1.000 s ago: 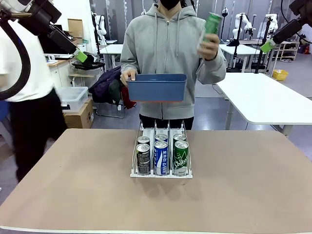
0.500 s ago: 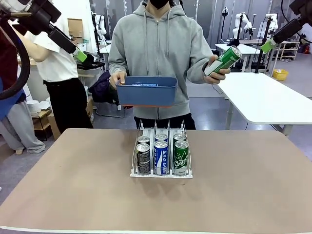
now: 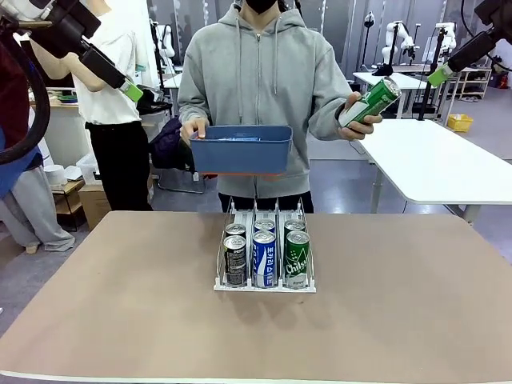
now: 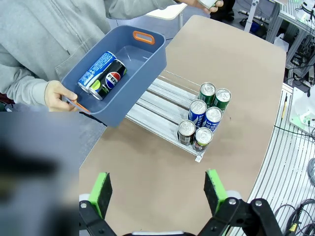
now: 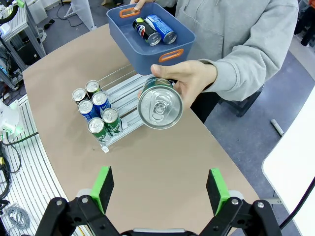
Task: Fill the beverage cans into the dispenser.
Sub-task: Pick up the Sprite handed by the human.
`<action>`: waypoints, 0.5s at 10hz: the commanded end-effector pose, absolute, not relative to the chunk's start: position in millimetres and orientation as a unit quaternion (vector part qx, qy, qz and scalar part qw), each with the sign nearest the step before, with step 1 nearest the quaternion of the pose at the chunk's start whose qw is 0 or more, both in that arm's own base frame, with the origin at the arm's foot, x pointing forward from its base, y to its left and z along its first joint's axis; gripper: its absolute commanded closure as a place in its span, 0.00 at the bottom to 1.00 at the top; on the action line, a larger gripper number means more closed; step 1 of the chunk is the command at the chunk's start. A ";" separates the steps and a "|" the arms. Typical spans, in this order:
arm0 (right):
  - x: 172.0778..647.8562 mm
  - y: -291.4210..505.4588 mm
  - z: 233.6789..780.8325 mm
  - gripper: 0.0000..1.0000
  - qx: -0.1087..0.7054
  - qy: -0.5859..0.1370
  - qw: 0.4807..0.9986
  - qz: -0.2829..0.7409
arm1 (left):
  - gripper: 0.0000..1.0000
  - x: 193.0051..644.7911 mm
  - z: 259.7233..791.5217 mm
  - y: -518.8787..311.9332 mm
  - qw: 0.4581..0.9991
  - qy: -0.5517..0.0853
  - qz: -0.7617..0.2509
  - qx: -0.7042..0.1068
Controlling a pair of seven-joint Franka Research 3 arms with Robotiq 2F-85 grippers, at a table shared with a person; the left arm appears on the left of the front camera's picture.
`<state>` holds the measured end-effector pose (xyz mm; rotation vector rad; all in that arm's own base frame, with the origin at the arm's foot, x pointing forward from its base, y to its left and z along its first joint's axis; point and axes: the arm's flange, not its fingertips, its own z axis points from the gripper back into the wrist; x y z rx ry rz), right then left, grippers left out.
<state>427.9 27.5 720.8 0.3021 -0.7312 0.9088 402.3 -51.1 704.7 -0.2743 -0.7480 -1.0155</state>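
Observation:
The white wire dispenser (image 3: 276, 210) stands mid-table with several beverage cans (image 3: 264, 256) at the front of its three lanes, black, blue-white and green. Across the table a person holds a blue bin (image 3: 240, 150) in one hand and a tilted green can (image 3: 368, 100) in the other. In the left wrist view the bin (image 4: 142, 69) holds a blue-white can (image 4: 96, 73) and a black Pepsi can (image 4: 111, 80). My left gripper (image 4: 158, 191) and right gripper (image 5: 160, 188) hang open and empty, high above the table. The green can (image 5: 160, 103) faces the right wrist camera, top first.
The dispenser's rear lanes (image 4: 155, 101) are bare. Brown tabletop lies free to its left, right and front. Another person stands off the table's far left corner (image 3: 112, 120). White tables fill the background at right (image 3: 432, 160).
The person has lowered the green can from head height and tilted it towards my right arm. The bin shifted slightly left. Both grippers stay still and open.

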 end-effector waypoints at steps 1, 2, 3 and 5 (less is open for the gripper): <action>427.2 27.1 720.6 0.00 0.140 -0.347 0.824 0.425 | 0.00 403.5 704.1 -49.0 0.801 -0.349 -0.470 -0.126; 427.2 27.1 720.6 0.00 0.140 -0.347 0.824 0.425 | 0.00 403.5 704.1 -49.0 0.801 -0.349 -0.470 -0.126; 427.2 27.1 720.6 0.00 0.140 -0.347 0.824 0.425 | 0.00 403.5 704.1 -49.0 0.801 -0.349 -0.470 -0.126; 427.2 27.1 720.6 0.00 0.140 -0.347 0.824 0.425 | 0.00 403.5 704.1 -49.0 0.801 -0.349 -0.470 -0.126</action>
